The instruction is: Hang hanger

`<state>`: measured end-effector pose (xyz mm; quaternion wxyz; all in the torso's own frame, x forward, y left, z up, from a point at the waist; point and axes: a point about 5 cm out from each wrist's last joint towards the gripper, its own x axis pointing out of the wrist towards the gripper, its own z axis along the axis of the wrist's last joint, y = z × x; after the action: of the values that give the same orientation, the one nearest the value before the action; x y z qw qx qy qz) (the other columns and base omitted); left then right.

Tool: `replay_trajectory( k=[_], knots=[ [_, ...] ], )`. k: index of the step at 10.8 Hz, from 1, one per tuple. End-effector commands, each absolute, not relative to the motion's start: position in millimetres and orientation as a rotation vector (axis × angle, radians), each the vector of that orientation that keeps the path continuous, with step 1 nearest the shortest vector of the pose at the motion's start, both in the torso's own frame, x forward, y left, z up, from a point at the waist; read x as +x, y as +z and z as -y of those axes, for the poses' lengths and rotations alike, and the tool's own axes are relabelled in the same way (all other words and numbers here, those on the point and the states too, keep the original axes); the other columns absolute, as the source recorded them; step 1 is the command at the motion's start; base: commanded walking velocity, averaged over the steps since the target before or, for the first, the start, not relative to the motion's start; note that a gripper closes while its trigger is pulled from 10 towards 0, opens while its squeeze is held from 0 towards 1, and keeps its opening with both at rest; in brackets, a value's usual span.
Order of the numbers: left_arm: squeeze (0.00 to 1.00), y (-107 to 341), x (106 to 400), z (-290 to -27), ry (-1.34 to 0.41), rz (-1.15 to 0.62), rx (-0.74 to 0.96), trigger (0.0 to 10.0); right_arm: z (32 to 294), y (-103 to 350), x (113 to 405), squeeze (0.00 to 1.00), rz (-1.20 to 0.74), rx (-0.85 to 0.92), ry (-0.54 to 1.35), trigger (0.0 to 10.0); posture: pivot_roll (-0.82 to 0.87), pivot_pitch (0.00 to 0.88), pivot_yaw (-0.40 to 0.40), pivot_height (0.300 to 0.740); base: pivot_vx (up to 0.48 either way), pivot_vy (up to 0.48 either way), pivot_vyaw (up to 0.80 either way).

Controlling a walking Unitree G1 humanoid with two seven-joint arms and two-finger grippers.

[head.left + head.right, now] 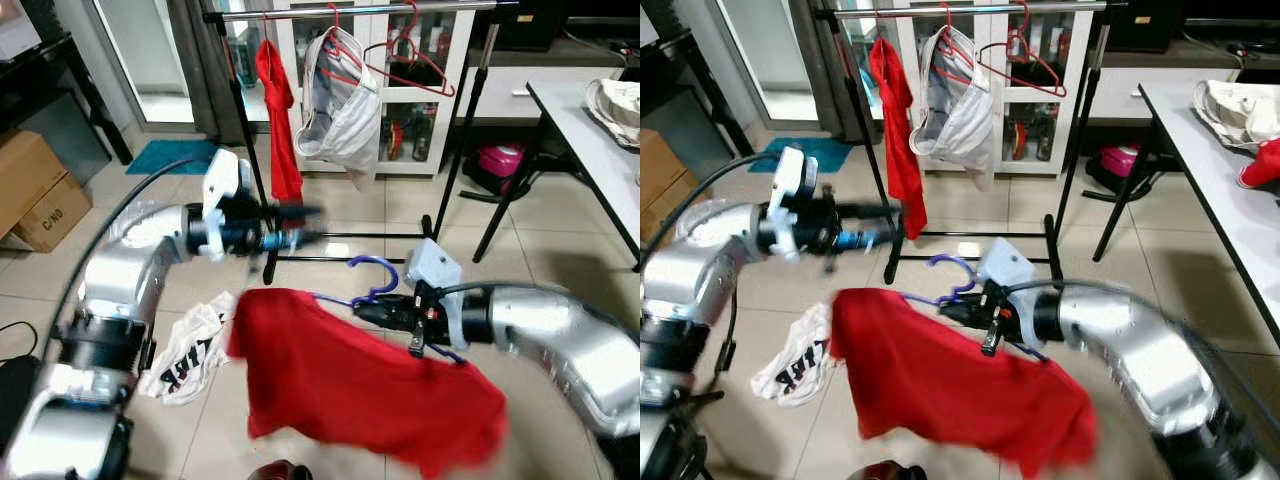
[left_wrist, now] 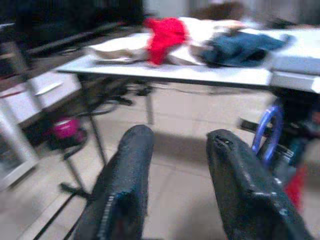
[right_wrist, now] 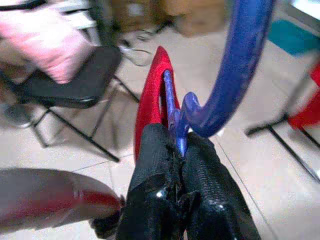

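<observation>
The right gripper [image 3: 181, 150] is clamped on the neck of the blue plastic hanger [image 1: 375, 280], whose hook curls upward while a red cloth garment [image 1: 360, 385] drapes below it, low over the tiled floor. The silver metal rail of the clothes rack [image 1: 970, 10] lies ahead of and well above the hook (already carrying red wire hangers and garments), so the carrying arm must rise and reach forward. The left gripper [image 2: 175, 185], fingers apart and empty, hovers nearer the rack's left post.
</observation>
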<state>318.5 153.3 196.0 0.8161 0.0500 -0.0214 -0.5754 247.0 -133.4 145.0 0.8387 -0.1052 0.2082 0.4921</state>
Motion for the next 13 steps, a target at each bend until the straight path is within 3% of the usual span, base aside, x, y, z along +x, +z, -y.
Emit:
replay_trajectory(
  k=[1,2,3,5,9,13],
  knots=[
    [0.77,196,319,-158,-1.174,0.043,0.106,10.0,138,149,251,0.00,-0.418,-0.231,0.982,0.0,-0.15,0.000,0.113,0.740,0.000,0.000,0.00],
    [0.00,185,314,-162,-1.080,0.030,0.117,10.0,143,139,258,0.00,-0.415,-0.192,0.829,0.0,-0.15,0.000,0.107,0.740,0.000,0.000,0.00],
    [0.00,163,312,-170,-0.886,-0.018,0.142,10.0,152,131,274,0.00,-0.352,-0.112,0.554,0.0,-0.13,0.000,0.093,0.740,0.000,0.000,0.00],
    [0.00,125,299,-179,-0.598,-0.117,0.092,10.0,167,113,285,0.00,-0.293,0.014,0.175,10.0,-0.10,0.000,0.080,0.740,0.000,0.000,0.00],
    [0.00,113,284,-177,-0.346,-0.094,0.047,10.0,164,101,292,0.00,-0.254,0.102,0.052,10.0,-0.06,0.000,0.034,0.740,0.136,0.000,0.00],
    [0.00,106,273,-168,-0.316,-0.091,0.054,10.0,146,105,281,0.00,-0.188,0.074,0.129,10.0,-0.08,0.000,0.069,0.740,0.327,0.000,-0.53]
  ],
)
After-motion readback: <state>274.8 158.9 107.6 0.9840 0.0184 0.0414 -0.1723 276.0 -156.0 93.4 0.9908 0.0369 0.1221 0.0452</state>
